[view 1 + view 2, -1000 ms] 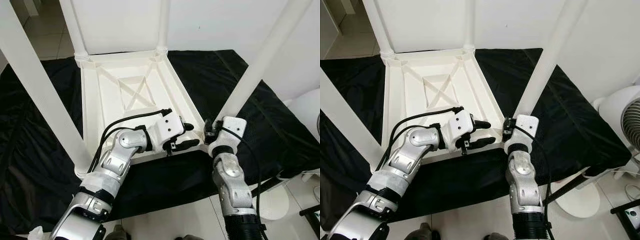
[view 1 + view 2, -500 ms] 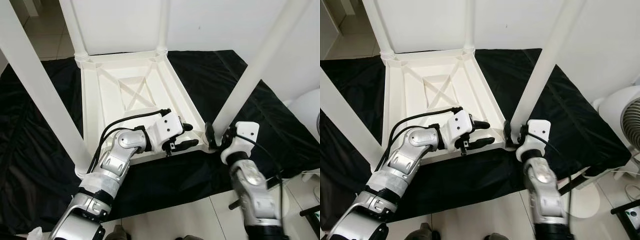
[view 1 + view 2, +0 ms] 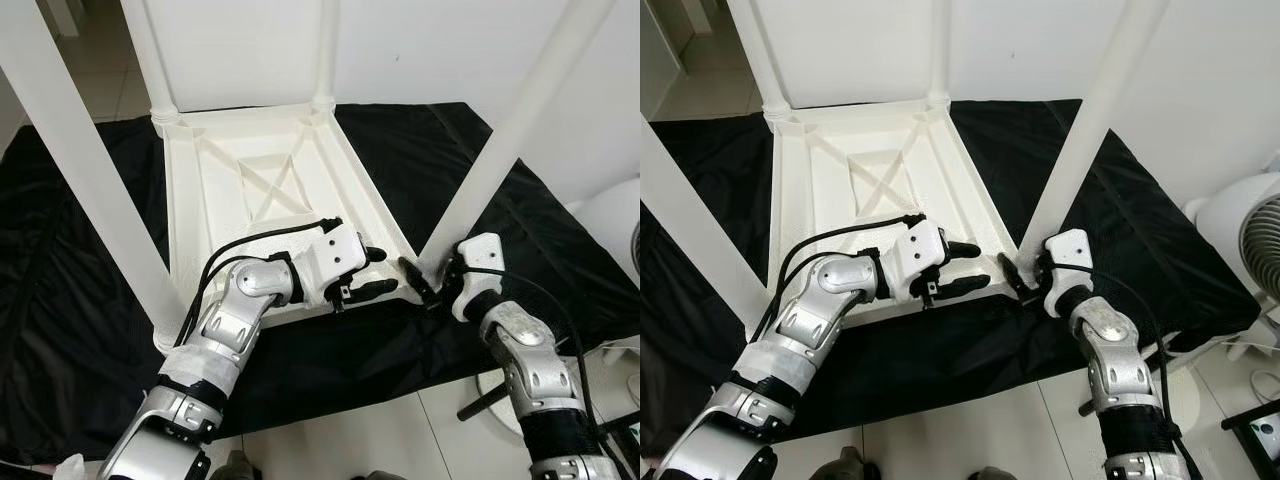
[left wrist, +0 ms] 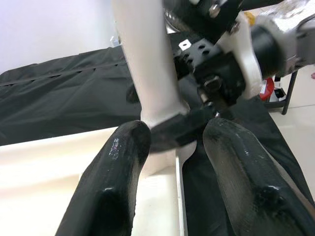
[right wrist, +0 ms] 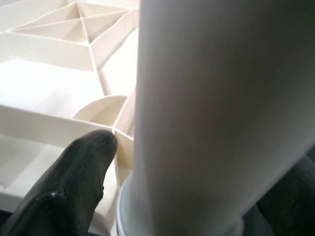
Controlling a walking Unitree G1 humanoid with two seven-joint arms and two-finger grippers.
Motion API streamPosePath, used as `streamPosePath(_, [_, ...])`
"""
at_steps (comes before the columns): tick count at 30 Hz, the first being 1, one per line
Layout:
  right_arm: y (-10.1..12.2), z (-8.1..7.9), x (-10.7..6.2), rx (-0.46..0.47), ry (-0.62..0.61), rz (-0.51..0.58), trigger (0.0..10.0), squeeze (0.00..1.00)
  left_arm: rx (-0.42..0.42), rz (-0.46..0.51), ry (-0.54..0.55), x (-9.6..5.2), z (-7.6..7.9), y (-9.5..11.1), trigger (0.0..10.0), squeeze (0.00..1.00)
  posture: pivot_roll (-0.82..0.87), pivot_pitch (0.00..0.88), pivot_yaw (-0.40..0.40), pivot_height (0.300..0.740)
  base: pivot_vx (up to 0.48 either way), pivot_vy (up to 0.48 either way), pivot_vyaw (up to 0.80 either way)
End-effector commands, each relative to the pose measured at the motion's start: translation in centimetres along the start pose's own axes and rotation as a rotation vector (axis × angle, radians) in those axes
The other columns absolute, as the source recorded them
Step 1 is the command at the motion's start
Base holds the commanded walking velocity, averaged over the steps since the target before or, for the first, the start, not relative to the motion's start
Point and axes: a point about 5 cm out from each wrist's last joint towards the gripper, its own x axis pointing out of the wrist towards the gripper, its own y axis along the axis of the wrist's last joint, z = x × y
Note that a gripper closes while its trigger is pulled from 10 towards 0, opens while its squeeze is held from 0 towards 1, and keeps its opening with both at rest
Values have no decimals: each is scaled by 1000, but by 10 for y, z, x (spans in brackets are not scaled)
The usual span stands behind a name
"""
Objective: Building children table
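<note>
Left eye view: white plastic table top (image 3: 270, 190) lies upside down on a black cloth (image 3: 480, 200), centre of frame, ribbed underside up. Four white legs stand in its corners. Near-right leg (image 3: 500, 150) runs from lower centre-right up to the top right edge. Left gripper (image 3: 378, 272) sits over the table's near rim at lower centre, fingers spread, nothing between them. Right gripper (image 3: 425, 283) is at the base of the near-right leg, lower right of centre, its black fingers on either side of the leg foot.

Right eye view: same layout. A white fan (image 3: 1250, 240) stands at the right edge, off the cloth.

Left wrist view: two black fingers (image 4: 113, 182) apart in the lower half of the frame; between and beyond them, the base of the near-right leg seated in its corner socket, with the right gripper's black finger lying across it.

Right wrist view: the leg takes the right side of the frame, very close. One black finger (image 5: 74, 182) at lower left lies over the table top's ribs beside the leg. Cannot tell how firmly the leg is pinched.
</note>
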Motion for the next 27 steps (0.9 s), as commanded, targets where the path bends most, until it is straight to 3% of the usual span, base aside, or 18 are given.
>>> streamPosePath(1, [-1,0,1,-19,19,-8,10000,0,14,1,63,2,-5,3,10000,0,5,0,-27,740,0,0,0])
streamPosePath(2, [0,-1,4,-15,44,-9,5608,0,16,1,65,2,-5,3,10000,0,11,0,-29,740,0,0,0])
streamPosePath(3, [0,-1,4,-15,44,-9,5608,0,16,1,65,2,-5,3,10000,0,11,0,-29,740,0,0,0])
streamPosePath(4, [-1,-3,7,-14,68,-7,1922,0,17,2,67,2,-6,4,10000,0,12,0,-31,740,0,0,0])
streamPosePath(5, [-1,-3,7,-14,68,-7,1922,0,17,2,67,2,-6,4,10000,0,12,0,-31,740,0,0,0])
streamPosePath(6, [-2,-4,8,-10,90,-8,0,0,18,2,69,2,-6,4,10000,0,13,0,-30,740,0,0,0])
streamPosePath(17, [-9,-4,8,-2,127,-4,0,0,20,4,75,2,-7,5,10000,0,11,0,-26,740,0,0,0])
streamPosePath(18, [-12,-1,8,12,50,-23,10000,0,18,4,73,3,-7,4,10000,0,1,0,-21,740,0,0,0])
streamPosePath(21, [-14,0,7,33,-135,-43,10000,0,15,5,69,4,-6,4,10000,0,-4,0,-19,740,0,0,0])
streamPosePath(27, [-8,-10,10,131,-268,-6,10000,0,12,3,68,3,-5,4,10000,0,-8,6,-16,740,0,0,0])
